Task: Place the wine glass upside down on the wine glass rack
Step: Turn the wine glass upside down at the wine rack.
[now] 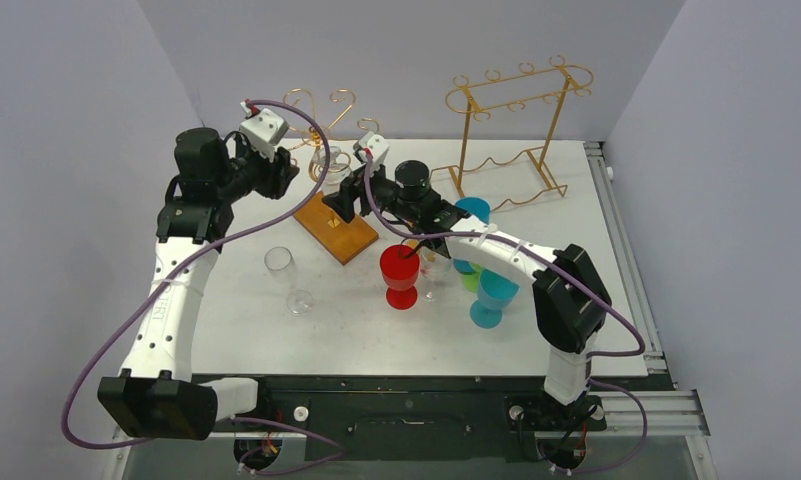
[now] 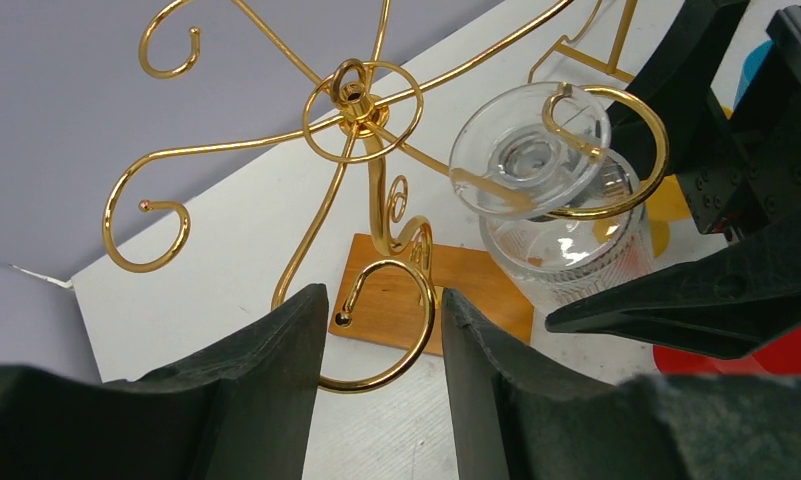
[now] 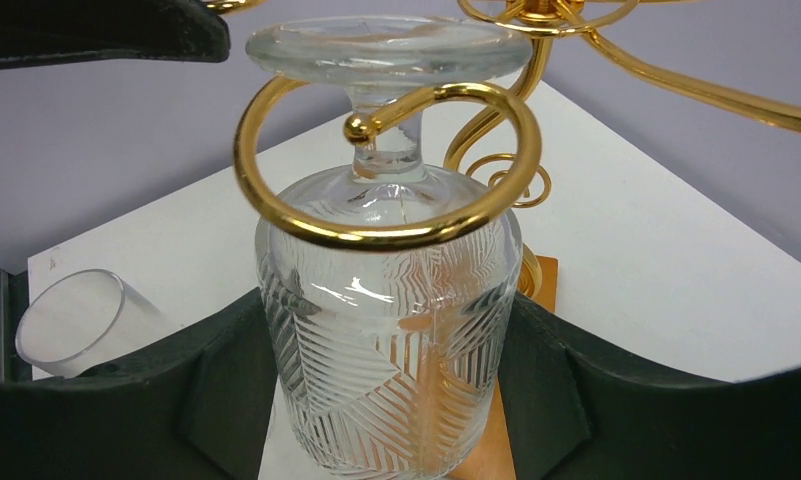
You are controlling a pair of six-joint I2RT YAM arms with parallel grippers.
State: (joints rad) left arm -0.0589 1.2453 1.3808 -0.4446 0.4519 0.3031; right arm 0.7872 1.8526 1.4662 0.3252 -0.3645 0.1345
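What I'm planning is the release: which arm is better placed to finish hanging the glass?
Right. The right pincer holds the inverted glass, stem already inside a loop of the rack, foot above it. The left pincer is only closing on an empty loop.

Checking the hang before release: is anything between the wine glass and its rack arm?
Nothing visible. The wine glass, upside down in the right pincer, has its stem inside the rack's curled arm, foot above it.
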